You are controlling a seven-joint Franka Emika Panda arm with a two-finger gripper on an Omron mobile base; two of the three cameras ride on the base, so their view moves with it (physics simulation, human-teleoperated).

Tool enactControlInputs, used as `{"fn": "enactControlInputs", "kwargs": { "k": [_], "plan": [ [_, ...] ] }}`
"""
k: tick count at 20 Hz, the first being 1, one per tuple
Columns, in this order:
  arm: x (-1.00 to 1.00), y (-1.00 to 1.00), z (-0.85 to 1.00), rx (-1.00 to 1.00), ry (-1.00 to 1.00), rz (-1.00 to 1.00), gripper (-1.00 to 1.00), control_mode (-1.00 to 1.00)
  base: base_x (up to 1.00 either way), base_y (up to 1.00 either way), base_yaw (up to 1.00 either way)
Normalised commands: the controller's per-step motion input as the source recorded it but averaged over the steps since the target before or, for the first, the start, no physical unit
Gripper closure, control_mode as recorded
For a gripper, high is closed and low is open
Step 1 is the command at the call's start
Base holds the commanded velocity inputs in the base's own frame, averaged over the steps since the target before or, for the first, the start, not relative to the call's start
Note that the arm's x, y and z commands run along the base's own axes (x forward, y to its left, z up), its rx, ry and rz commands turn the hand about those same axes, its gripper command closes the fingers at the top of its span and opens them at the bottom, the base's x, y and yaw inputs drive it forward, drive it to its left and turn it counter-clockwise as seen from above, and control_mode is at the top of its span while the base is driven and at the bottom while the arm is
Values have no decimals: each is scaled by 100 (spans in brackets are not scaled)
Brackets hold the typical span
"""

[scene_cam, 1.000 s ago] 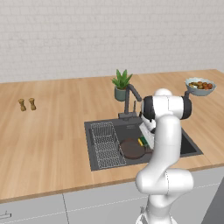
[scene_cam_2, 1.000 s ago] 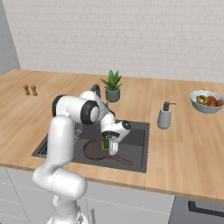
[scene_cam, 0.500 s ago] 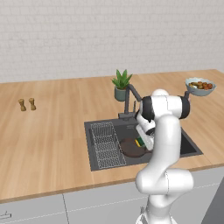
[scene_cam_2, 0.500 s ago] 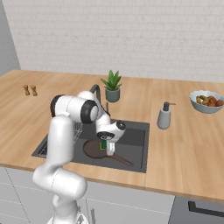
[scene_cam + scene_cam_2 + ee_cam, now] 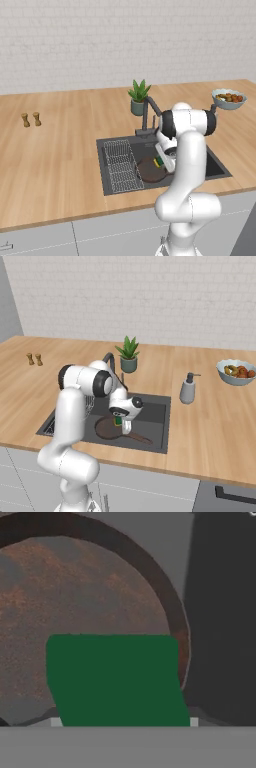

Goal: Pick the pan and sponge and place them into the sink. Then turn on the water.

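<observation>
The dark brown pan (image 5: 149,173) (image 5: 104,428) (image 5: 75,587) lies flat on the floor of the dark grey sink (image 5: 214,168) (image 5: 150,410), its handle pointing toward the front right. My gripper (image 5: 164,163) (image 5: 123,426) reaches down into the basin just above the pan's right half. The green-topped sponge (image 5: 158,161) (image 5: 118,420) (image 5: 115,679) sits between its jaws, a yellow layer showing underneath. In the hand view the sponge hangs close over the pan's rim and the fingertips show along the bottom edge. The water is out of view, and nothing falls from the dark faucet (image 5: 148,112) (image 5: 111,360).
A wire rack (image 5: 122,162) (image 5: 88,404) fills the sink's left part. A potted plant (image 5: 138,97) (image 5: 128,353) stands behind the faucet. A soap dispenser (image 5: 188,390) stands right of the sink, a fruit bowl (image 5: 228,98) (image 5: 236,371) far right, and two shakers (image 5: 31,119) (image 5: 34,359) far left.
The hand has edged slightly toward the pan's middle, carrying the sponge with it. Pan and other things have stayed put.
</observation>
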Motion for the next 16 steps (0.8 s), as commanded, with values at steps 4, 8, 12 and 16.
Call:
{"fn": "enactControlInputs", "kwargs": {
  "k": [4,8,12,16],
  "plan": [
    [-12,0,18,8,-14,0,-100,-100,0,0,0],
    [-22,0,36,5,-14,0,-100,-100,0,0,0],
    [-50,-15,71,9,-13,1,-100,-100,0,0,0],
    [-50,-31,88,7,-6,0,-100,-100,0,0,0]
  ]
}}
